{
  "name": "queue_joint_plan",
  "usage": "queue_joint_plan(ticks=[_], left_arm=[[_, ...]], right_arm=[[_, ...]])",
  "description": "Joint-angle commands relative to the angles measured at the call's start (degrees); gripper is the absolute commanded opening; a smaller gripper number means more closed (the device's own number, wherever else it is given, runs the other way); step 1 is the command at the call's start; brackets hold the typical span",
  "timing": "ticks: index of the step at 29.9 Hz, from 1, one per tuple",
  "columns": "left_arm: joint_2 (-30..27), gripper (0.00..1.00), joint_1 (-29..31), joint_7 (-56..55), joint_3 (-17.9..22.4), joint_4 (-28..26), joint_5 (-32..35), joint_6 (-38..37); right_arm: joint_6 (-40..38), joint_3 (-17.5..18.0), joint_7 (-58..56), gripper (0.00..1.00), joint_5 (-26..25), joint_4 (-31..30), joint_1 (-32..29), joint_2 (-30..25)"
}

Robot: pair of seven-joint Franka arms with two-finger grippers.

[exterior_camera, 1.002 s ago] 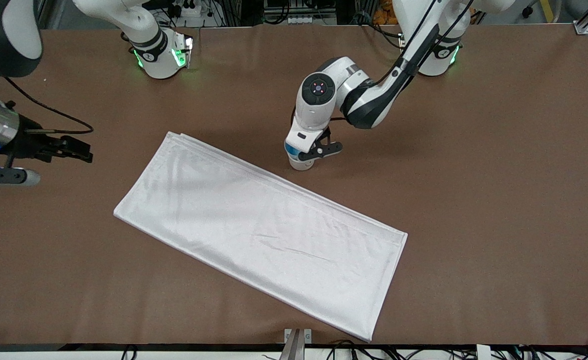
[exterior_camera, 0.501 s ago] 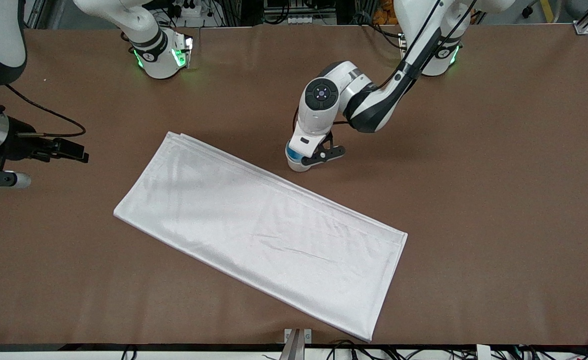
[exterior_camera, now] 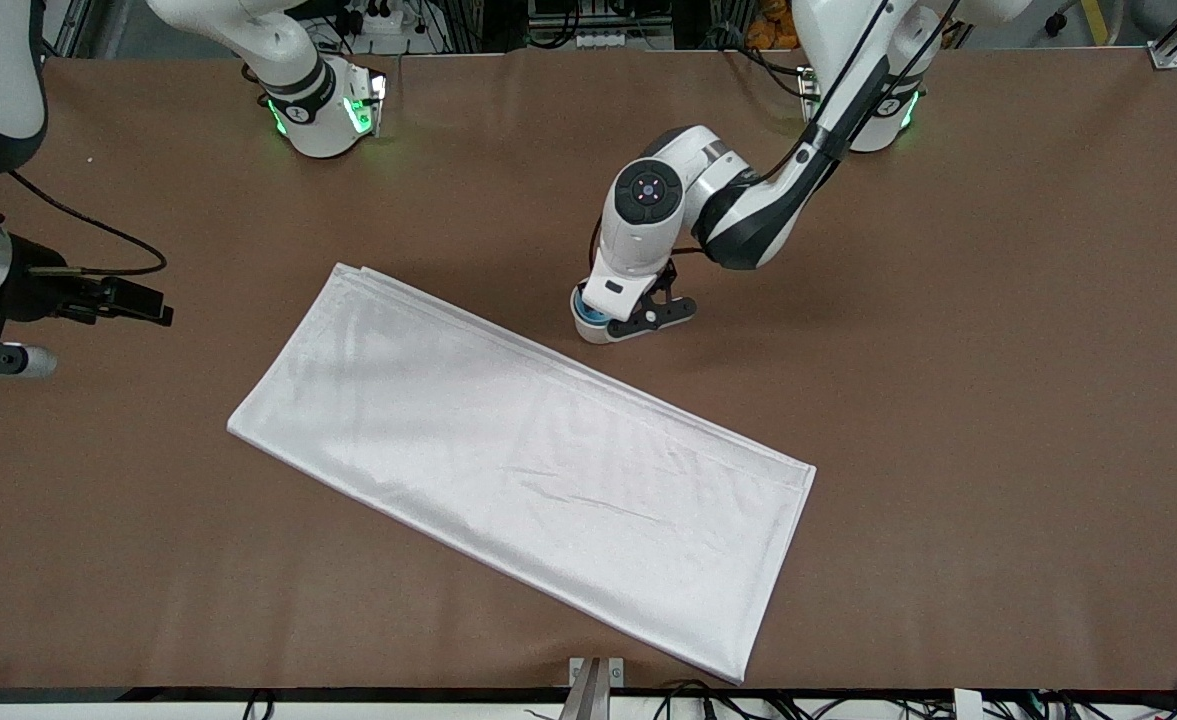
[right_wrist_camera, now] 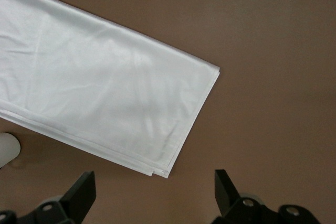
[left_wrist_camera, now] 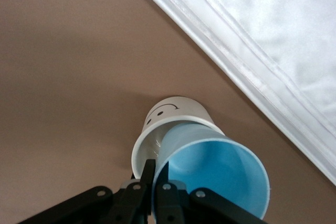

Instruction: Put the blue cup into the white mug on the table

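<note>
The white mug stands on the brown table, just off the white cloth's folded edge on the side away from the front camera. The blue cup sits tilted in the mug's mouth. My left gripper is right above them, opening to let go of the blue cup. In the left wrist view the gripper is at the blue cup's rim, one finger between cup and mug. My right gripper waits open and empty at the right arm's end of the table; it also shows in the right wrist view.
A large white folded cloth lies slantwise across the middle of the table, nearer the front camera than the mug. It also shows in the left wrist view and the right wrist view.
My left gripper has started to let go of the blue cup, which sits in the white mug. My right gripper has drawn back slightly toward its end of the table.
</note>
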Motion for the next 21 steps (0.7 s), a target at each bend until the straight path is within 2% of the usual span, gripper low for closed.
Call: queue_joint_plan(ticks=[1,4,10,16,21], left_arm=[[-3.74,1.0,4.02,1.25,0.63,0.48,5.28,-5.01],[-5.15,1.0,9.37,5.11,0.71,0.48,6.95,-6.51],[-6.47,1.0,21.59,18.28,0.71,2.06,7.22,-7.48],[-6.47,1.0,30.39,29.45,0.54,4.43,7.22,-9.5],[-7.96,1.0,33.56,35.34,0.54,4.61,7.22,-12.83]], right_arm=[[-0.12,0.65,-1.72,1.0,0.81,0.87,-2.15,-0.9],[-0.29,0.39,-2.16,1.0,-0.15,1.05,-2.06,-1.43],[-0.91,0.65,-3.65,1.0,-7.79,0.79,-1.62,-3.88],[-1.52,0.74,-4.09,1.0,-8.33,0.35,-1.62,-6.52],[-2.4,0.83,-4.09,1.0,-8.24,0.26,-1.62,-6.79]])
